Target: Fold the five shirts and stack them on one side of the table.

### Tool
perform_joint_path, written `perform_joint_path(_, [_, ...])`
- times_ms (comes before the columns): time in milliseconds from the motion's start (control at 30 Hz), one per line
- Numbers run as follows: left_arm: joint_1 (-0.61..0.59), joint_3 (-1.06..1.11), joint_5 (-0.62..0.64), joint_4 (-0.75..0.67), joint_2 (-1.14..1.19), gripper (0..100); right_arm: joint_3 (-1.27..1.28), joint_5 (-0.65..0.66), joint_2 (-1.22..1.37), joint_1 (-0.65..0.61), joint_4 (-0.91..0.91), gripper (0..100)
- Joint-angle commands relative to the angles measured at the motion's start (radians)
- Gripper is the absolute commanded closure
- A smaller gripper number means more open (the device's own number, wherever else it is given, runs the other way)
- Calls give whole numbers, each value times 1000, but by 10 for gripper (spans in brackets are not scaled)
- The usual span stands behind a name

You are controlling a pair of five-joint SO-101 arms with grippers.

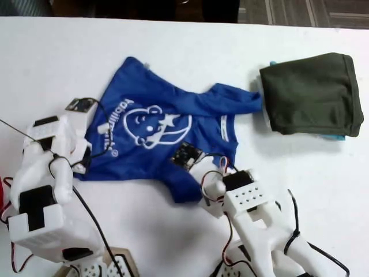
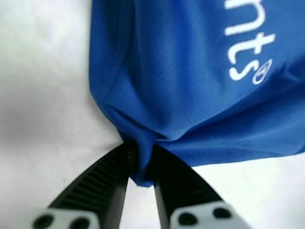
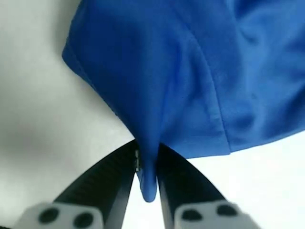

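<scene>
Clamped nearly shut in left gripper [image 2: 140, 160]: thin pinch of blue shirt [image 1: 155, 133] at hem corner. Same in right gripper [image 3: 147, 157], on an edge fold. Lying print-up mid table [image 1: 57, 57], just beside folded green shirt [image 1: 311, 92]. Risk: slipping from shallow pinches under uneven pull, bunching the fold.

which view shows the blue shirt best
The high view: the blue shirt lies spread out, print up. The left wrist view shows a bunched edge pinched in the left tool; the right wrist view, another edge in the right tool.
</scene>
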Motion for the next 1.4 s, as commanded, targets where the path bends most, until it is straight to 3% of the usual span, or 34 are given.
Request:
perform_joint_path(0, [9, -10, 8, -21, -8, 974, -8, 2, -30, -7, -10, 980])
perform_joint_path(200, [9, -8, 6, -20, -8, 974, 5, 2, -28, -7, -4, 976])
perform_joint_path(400, [9, -8, 6, -20, -8, 974, 40, 0, -28, -5, -5, 834])
perform_joint_path(700, [9, -8, 8, -20, -8, 974, 44, 5, -27, -5, -36, 892])
perform_joint_path(833, [9, -8, 6, -20, -8, 974, 43, 6, 39, -5, -88, 986])
perform_joint_path(933, [9, -8, 5, -18, -8, 974, 17, 6, 79, -5, -90, 978])
perform_joint_path(1133, [9, -90, 6, 106, -9, 974, -147, -2, 24, 70, -24, 978])
perform_joint_path(1367, [9, -384, 8, 371, -9, 974, -419, -2, -88, 213, 77, 978])
